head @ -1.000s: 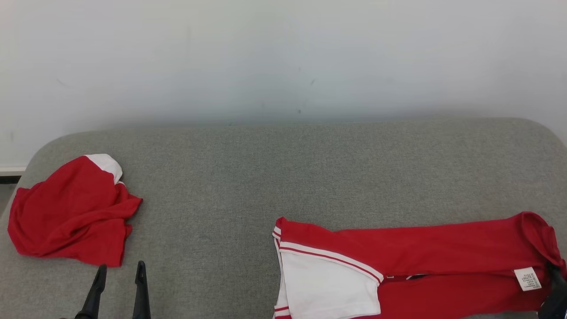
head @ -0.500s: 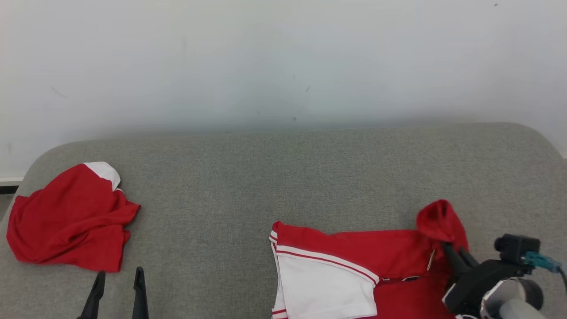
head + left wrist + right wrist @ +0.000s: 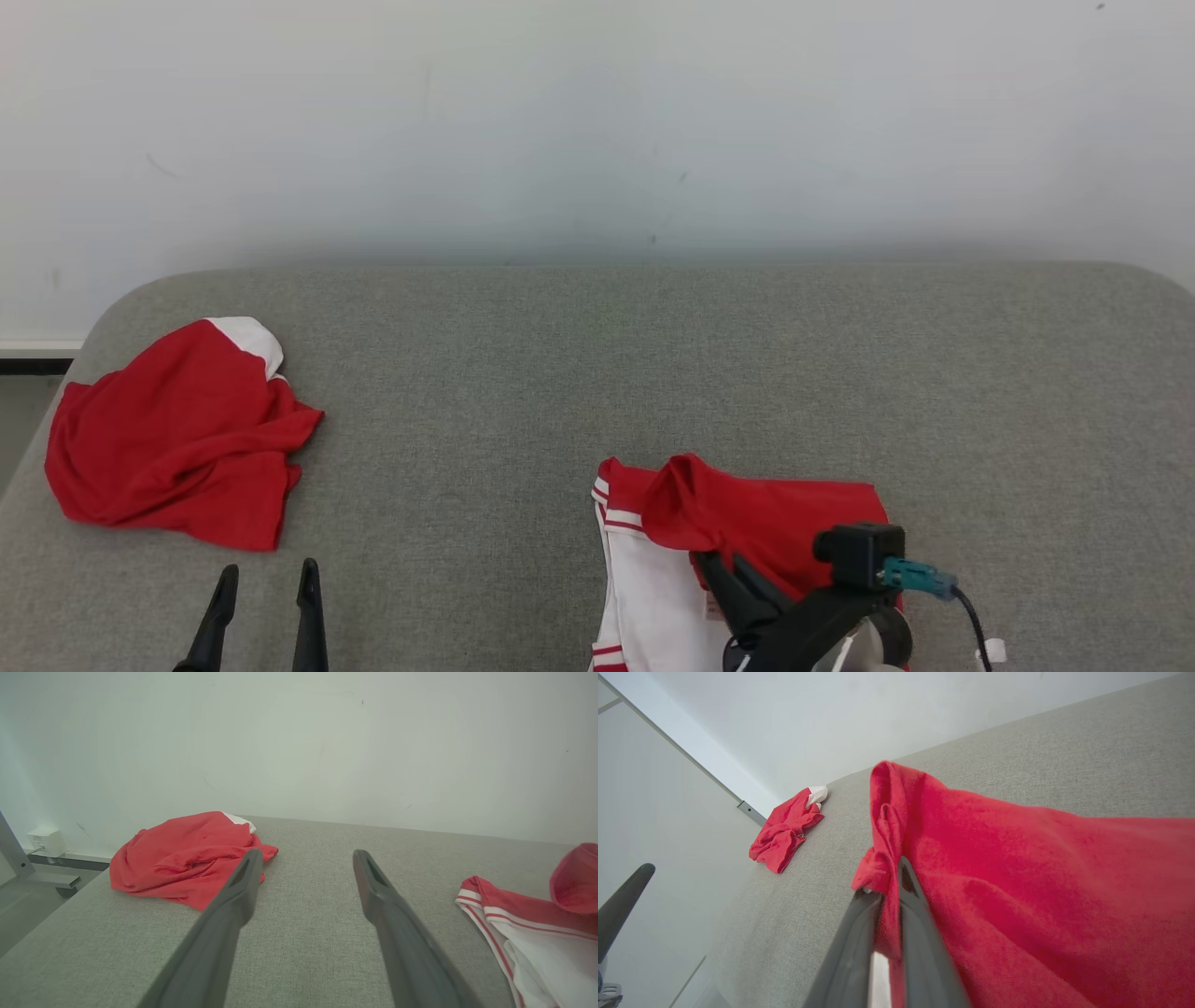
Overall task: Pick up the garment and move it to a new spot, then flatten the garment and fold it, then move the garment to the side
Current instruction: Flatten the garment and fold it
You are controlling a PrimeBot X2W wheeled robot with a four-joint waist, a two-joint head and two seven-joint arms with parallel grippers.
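The garment (image 3: 794,513) is a red top with white striped panels, lying at the near middle-right of the grey padded surface (image 3: 579,373). My right gripper (image 3: 707,558) is shut on a bunched red edge of it, held up over the white sleeve end so the red cloth lies doubled back on itself. The right wrist view shows the fingertips (image 3: 903,870) pinching that fold of the garment (image 3: 1017,882). My left gripper (image 3: 269,571) stands open at the near left, holding nothing; in its own view the left gripper (image 3: 307,856) points past the garment's striped end (image 3: 528,910).
A second, crumpled red and white garment (image 3: 177,439) lies at the far left of the surface, just beyond the left fingers (image 3: 187,854). A pale wall (image 3: 597,121) backs the surface. Bare grey padding stretches between the two garments and off to the right.
My right gripper has carried the garment's right end up and leftwards over the rest, halving its length. The left gripper has stayed put. The camera has shifted slightly.
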